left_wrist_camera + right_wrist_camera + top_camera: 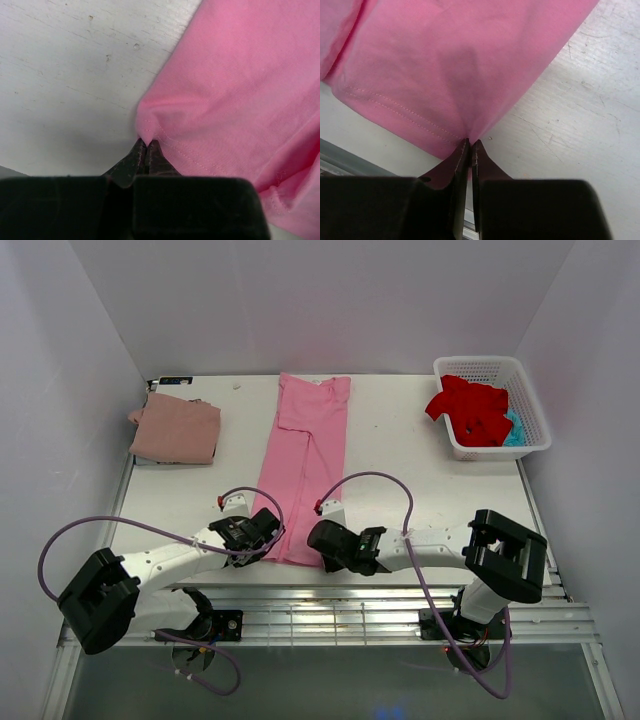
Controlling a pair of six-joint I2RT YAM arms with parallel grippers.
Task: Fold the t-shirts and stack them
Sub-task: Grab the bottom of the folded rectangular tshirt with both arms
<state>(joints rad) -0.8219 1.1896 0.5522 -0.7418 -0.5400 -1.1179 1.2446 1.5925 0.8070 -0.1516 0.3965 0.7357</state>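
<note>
A white bench (420,480) carries a long, narrow bright pink t-shirt (305,465), lying flat and stretching straight away from the left hand (271,538) and the right hand (313,537), with its near hem between them. Well beyond the left hand and off to its left lies a folded dusty rose t-shirt (176,428). Well beyond the right hand and off to its right, a white basket (531,398) holds a crumpled red t-shirt (470,408) and a bit of teal cloth (514,433). Each hand is pinched fully closed on a near hem corner of the pink shirt, the left hand on the left corner and the right hand on the right, with the fabric puckered at its fingertips.
</note>
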